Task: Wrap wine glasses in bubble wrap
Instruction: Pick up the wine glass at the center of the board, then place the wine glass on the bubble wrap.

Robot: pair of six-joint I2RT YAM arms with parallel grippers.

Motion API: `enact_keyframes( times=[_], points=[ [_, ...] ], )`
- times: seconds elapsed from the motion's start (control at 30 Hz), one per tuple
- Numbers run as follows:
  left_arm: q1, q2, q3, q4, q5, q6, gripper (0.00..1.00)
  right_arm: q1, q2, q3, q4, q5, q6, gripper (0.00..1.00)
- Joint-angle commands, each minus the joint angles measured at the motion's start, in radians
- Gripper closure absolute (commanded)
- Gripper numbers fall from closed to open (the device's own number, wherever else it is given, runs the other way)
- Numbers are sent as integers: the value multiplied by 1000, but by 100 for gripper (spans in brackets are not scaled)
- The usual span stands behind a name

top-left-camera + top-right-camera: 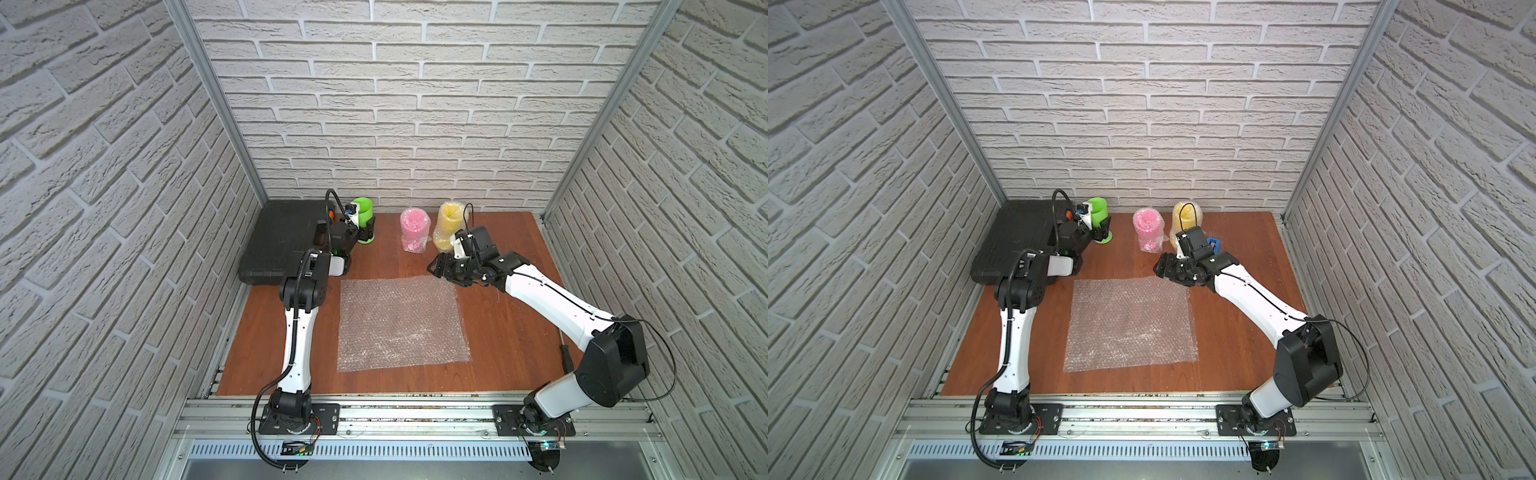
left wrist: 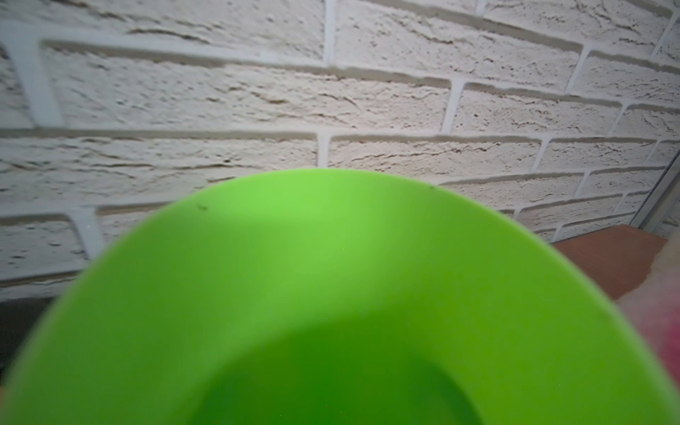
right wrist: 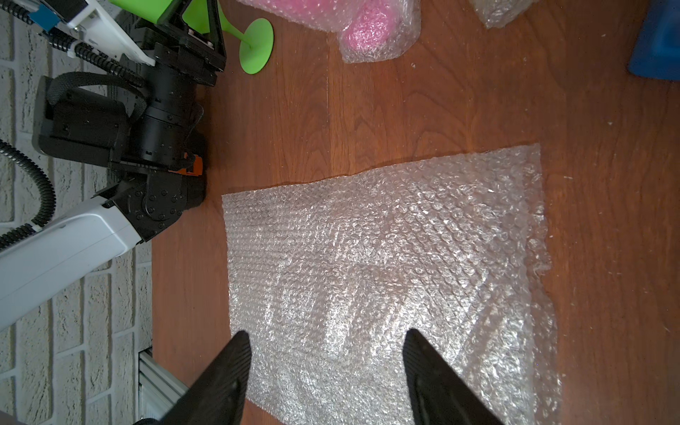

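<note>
Worktop (image 1: 519, 332): brown wood, with brick-pattern walls on the left, right and far sides.

Bubble wrap (image 1: 401, 324): one clear sheet lies flat mid-worktop, between the two arms.

Green goblet (image 1: 365, 210): bare and upright at far left. Its foot is on the worktop, just right of a black case (image 1: 286, 245).

Left end effector (image 1: 365, 232): at the green goblet, with one finger on each side of the lower bowl, above the stem. I cannot tell whether the fingers press on the bowl or only flank it. The left wrist view shows little but the goblet's open mouth, blurred, with the wall behind.

Pink goblet (image 1: 414, 230): wrapped in bubble wrap and standing far centre, right of the green one and apart from it.

Yellow goblet (image 1: 449, 224): also wrapped, close beside the pink one on its right.

Right end effector (image 3: 325, 336): open, fingers well apart with only the sheet showing between them. In both top views it hangs over the sheet's far right corner, on the near side of the yellow goblet.

Tape dispenser (image 1: 1214, 245): blue, right of the yellow goblet, mostly hidden behind the right wrist.
</note>
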Motion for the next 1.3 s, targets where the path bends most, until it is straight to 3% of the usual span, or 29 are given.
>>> enact_keyframes(
  times=[0.0, 0.3, 0.7, 0.8, 0.97, 1.13, 1.27],
  points=[
    [1, -47, -25, 103, 16, 11, 23, -6, -29, 24, -8, -3, -14, 33],
    [-11, -212, -181, 122, 25, 34, 26, -6, -44, 24, -4, -7, -16, 34],
    [-109, -632, -602, 51, -22, 73, 26, -12, -71, 35, -24, -7, -39, 34],
    [-168, -766, -687, -78, -69, 98, 26, -15, -76, 45, -37, -11, -52, 34],
    [-258, -1006, -737, -476, -148, 73, 28, -20, -94, 43, -46, -19, -61, 34],
    [-312, -1165, -687, -917, -187, -52, 27, -23, -108, 32, -53, -24, -71, 34],
    [-330, -1223, -616, -1228, -232, -243, 28, -24, -111, 24, -51, -32, -71, 34]
  ],
)
